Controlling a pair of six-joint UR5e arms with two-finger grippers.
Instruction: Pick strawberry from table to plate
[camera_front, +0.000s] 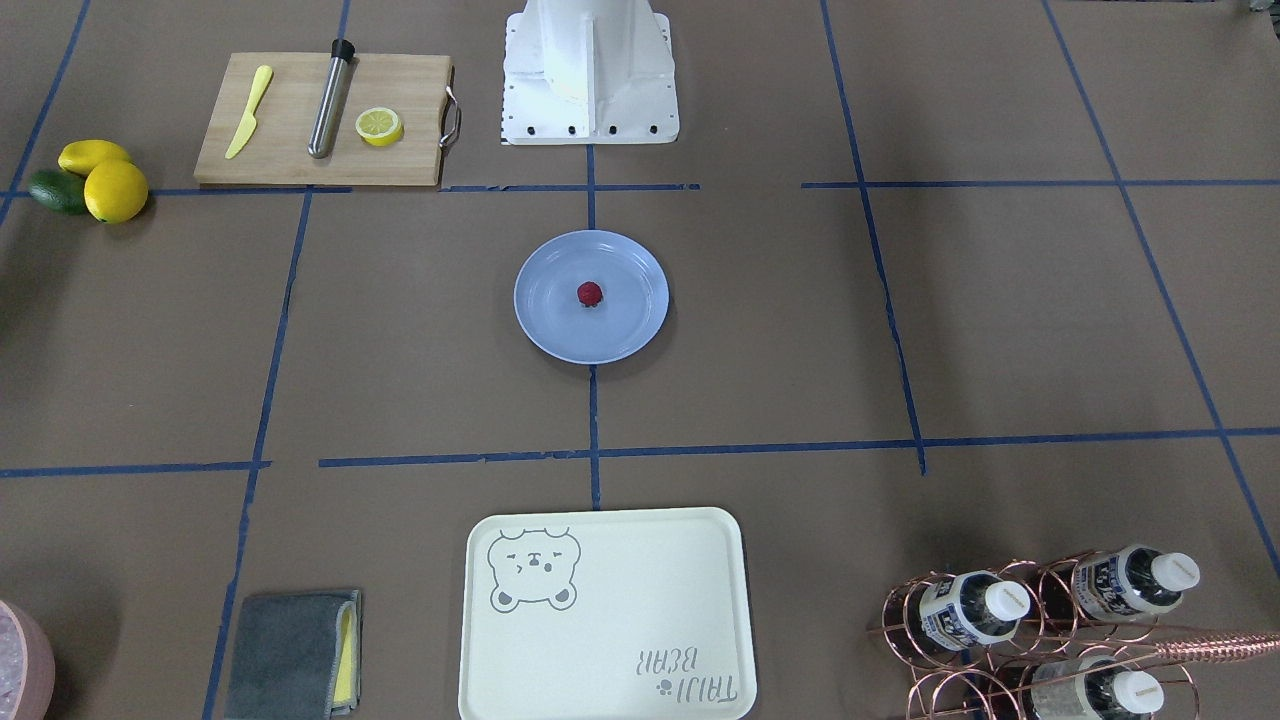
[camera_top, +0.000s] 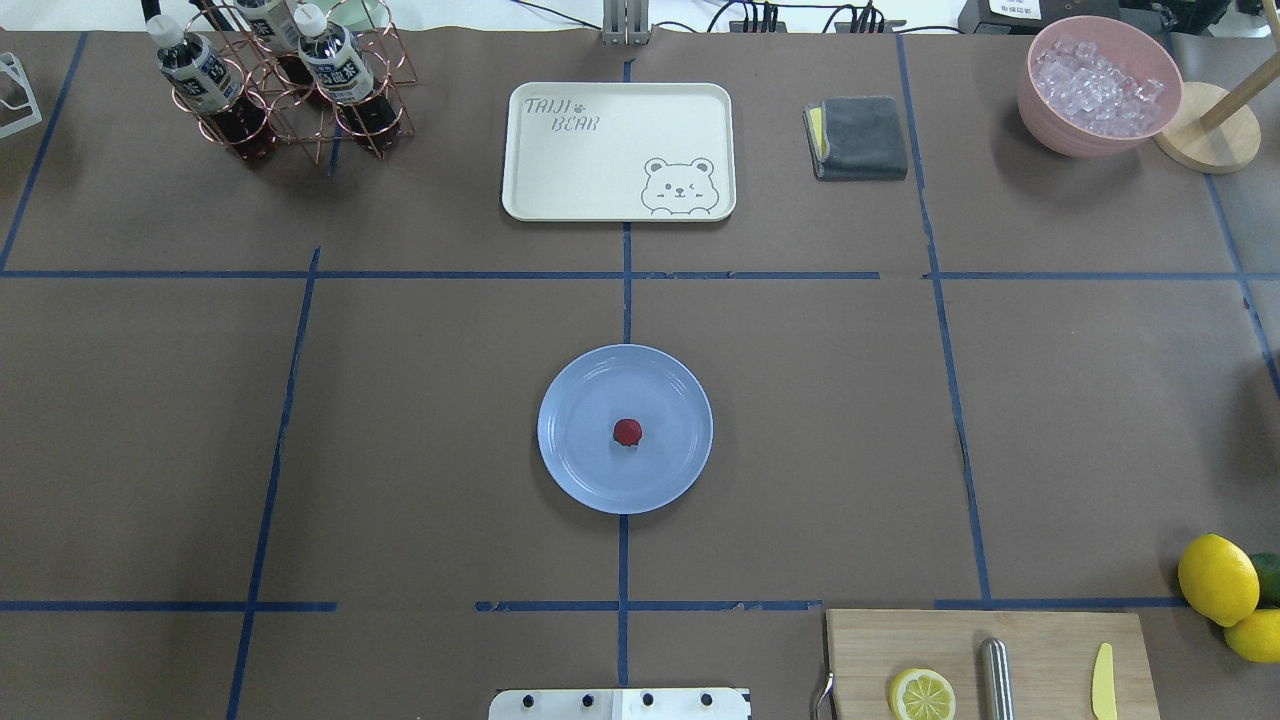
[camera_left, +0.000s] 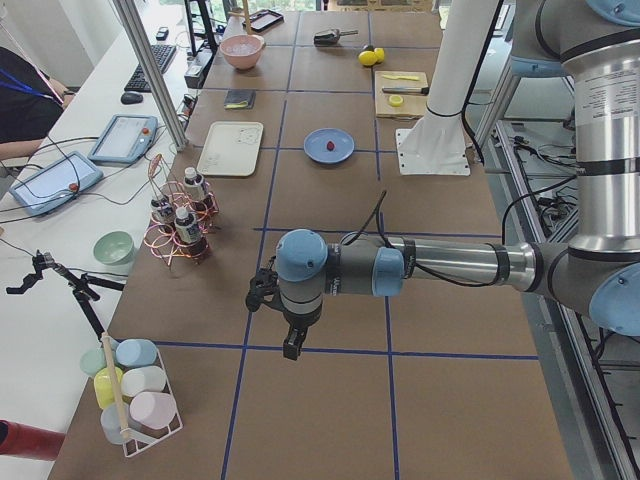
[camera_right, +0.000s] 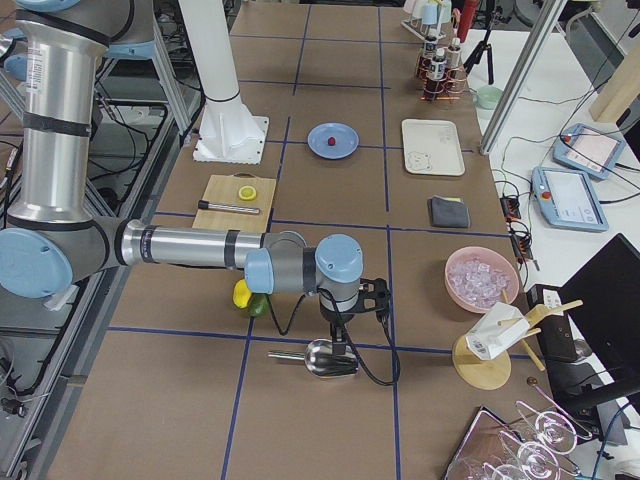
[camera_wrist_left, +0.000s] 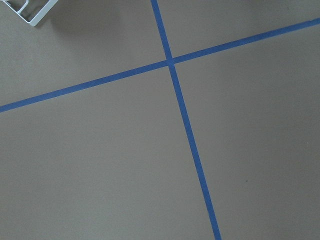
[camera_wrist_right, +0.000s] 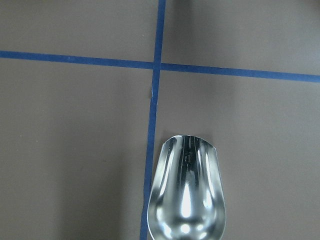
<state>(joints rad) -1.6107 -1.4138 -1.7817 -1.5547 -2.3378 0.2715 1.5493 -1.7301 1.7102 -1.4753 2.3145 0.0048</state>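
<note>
Overhead: strawberry (camera_top: 627, 432) on plate (camera_top: 580, 470) centre

1. The left arm (camera_left: 450, 265) and right arm (camera_right: 190, 247) are silver tubes with pale blue joint caps.
2. A black cable (camera_left: 365, 222) loops off each wrist.
3. The white pedestal base (camera_front: 590, 75) carries black screws.

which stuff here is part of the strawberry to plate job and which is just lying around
Job: strawberry, plate, table.

Lying about: cutting board, lemons, bear tray, grey cloth, bottles, ice bowl, metal scoop.
</note>
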